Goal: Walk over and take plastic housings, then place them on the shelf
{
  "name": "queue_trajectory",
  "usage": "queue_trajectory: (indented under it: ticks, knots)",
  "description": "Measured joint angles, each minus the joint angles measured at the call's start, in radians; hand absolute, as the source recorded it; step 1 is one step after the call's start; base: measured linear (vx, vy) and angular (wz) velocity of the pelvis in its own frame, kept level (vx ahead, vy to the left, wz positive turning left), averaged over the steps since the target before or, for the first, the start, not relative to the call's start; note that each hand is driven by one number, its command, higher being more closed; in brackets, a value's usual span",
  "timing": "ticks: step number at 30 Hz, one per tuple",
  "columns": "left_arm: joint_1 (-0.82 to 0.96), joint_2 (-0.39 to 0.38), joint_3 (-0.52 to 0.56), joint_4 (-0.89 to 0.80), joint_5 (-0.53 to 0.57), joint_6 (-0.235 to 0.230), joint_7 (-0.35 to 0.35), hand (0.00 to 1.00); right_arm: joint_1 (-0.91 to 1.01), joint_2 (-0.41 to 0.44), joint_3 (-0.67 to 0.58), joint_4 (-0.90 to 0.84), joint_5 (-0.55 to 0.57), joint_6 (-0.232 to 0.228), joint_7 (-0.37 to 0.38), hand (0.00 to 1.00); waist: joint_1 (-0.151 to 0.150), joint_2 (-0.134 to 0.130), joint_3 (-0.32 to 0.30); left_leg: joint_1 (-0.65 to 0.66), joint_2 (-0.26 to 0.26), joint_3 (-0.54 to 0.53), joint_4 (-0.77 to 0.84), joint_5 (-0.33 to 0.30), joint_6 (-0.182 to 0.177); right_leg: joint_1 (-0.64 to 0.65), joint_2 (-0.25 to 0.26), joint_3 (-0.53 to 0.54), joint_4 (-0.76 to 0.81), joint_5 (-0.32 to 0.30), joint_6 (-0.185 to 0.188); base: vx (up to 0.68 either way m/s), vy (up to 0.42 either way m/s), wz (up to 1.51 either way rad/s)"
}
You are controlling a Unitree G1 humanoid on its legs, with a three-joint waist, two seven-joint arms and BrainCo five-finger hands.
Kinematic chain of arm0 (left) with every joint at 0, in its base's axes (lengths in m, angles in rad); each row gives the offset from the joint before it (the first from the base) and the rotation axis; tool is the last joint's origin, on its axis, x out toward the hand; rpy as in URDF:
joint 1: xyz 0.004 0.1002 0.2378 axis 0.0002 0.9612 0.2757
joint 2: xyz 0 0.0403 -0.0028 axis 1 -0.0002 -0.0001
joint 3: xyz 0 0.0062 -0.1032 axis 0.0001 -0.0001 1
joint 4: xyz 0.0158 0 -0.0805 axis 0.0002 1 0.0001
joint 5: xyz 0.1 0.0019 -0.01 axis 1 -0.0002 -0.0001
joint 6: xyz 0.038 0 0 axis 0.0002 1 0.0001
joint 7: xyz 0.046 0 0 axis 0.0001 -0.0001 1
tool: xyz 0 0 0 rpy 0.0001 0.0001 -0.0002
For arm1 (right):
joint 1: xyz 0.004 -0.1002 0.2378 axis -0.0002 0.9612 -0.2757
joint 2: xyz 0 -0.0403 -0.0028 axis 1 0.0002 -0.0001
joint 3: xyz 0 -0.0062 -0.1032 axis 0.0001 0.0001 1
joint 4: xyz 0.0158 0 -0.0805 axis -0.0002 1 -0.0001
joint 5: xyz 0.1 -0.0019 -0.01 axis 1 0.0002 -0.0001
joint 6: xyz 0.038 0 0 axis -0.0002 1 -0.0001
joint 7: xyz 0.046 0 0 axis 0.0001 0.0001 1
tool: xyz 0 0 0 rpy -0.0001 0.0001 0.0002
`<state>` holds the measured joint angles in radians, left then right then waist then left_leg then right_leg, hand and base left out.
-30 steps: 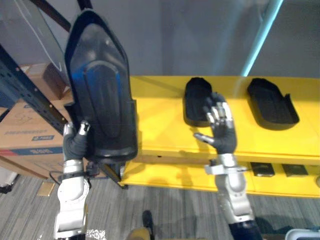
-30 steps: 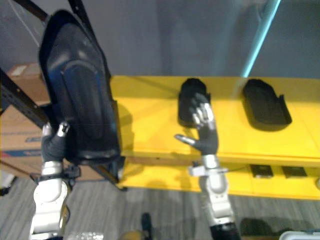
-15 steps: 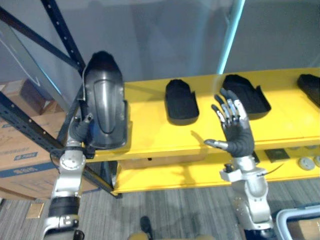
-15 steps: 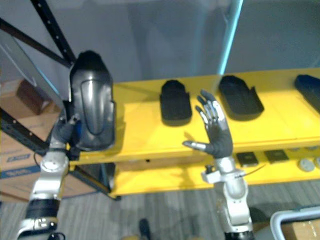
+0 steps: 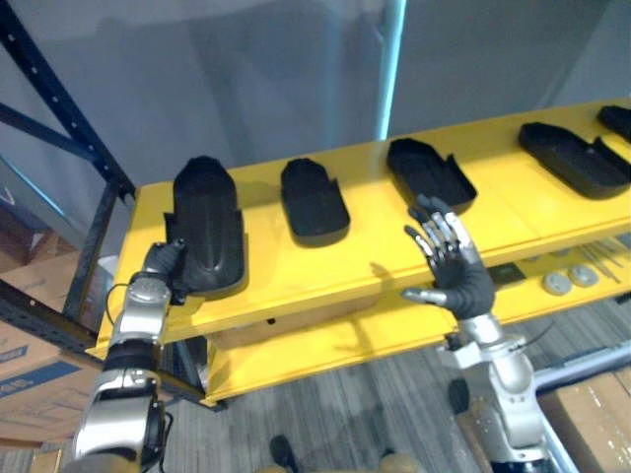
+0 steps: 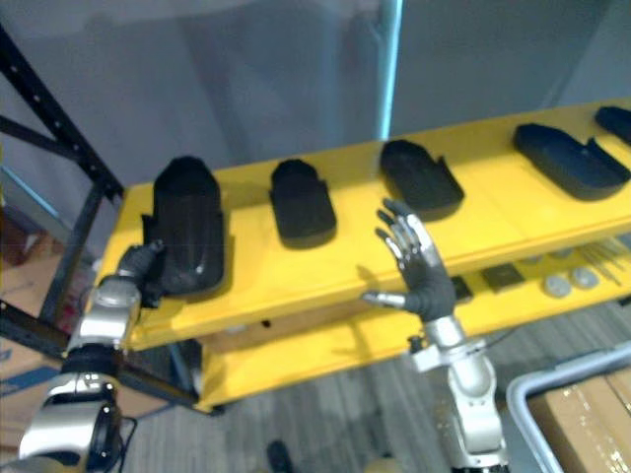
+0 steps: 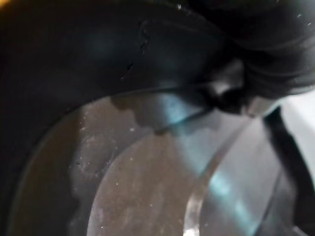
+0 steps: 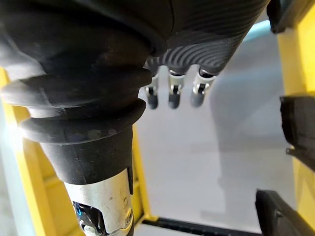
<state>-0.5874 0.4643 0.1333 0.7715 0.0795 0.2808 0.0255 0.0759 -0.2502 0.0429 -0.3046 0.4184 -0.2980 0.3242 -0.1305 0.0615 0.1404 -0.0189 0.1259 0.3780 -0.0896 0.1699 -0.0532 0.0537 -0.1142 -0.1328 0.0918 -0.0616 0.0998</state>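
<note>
1. The housing [image 5: 207, 236] is being held tilted over the 9 o'clock end of the yellow shelf [image 5: 345, 261], with its rounded tip pointing to 12 o'clock.
2. The left hand [image 5: 156, 274] is gripping the housing's near end from 7 o'clock, its thumb pressing on the upper face and its fingers curling round the edge. In the left wrist view the dark shell is sitting right against the hand.
3. The right hand [image 5: 455, 281] is hovering before the shelf's near edge, at 4 o'clock from the housing and well apart from it. Its fingers are spreading wide and upright and its thumb is jutting toward 9 o'clock, holding nothing.
4. A second housing [image 5: 314, 200], a third housing [image 5: 427, 173] and a fourth housing [image 5: 572, 158] are sitting in a row toward 3 o'clock, none touching another.
5. Small parts [image 5: 557, 284] are lying on the lower shelf [image 5: 325, 340] at 4 o'clock.
6. A dark rack upright [image 5: 59, 99] is crossing at 10 o'clock, and boxes [image 5: 30, 379] are standing at 8 o'clock.
</note>
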Motion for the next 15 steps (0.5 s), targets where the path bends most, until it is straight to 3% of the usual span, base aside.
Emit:
queue_trajectory:
  ticks: [3,8,15]
  knots:
    - [-0.013,0.0,0.0,0.048,-0.018,0.045,0.007,1.0,0.0,-0.007,0.009,-0.007,0.001,0.02,0.019,0.0,-0.02,0.0,0.0,-0.001,-0.001,0.013,0.0,-0.001,0.001,-0.006,-0.004,0.007,0.0,0.002,0.001,-0.02,0.026,-0.08]
    - [-0.068,0.0,0.002,0.11,-0.031,0.12,0.05,1.0,0.0,-0.014,0.011,-0.011,0.001,0.04,0.038,0.0,-0.023,0.0,0.0,-0.017,-0.006,0.019,0.0,-0.002,0.003,-0.027,-0.008,0.02,0.006,0.014,0.011,0.02,0.018,-0.04]
    - [-0.086,0.0,0.0,0.116,-0.031,0.154,0.076,1.0,-0.02,-0.031,0.102,-0.049,0.068,0.038,0.104,0.0,-0.022,0.004,0.003,-0.018,-0.007,0.012,0.0,0.002,0.007,-0.032,-0.009,0.017,0.021,0.01,0.007,0.03,0.007,0.01]
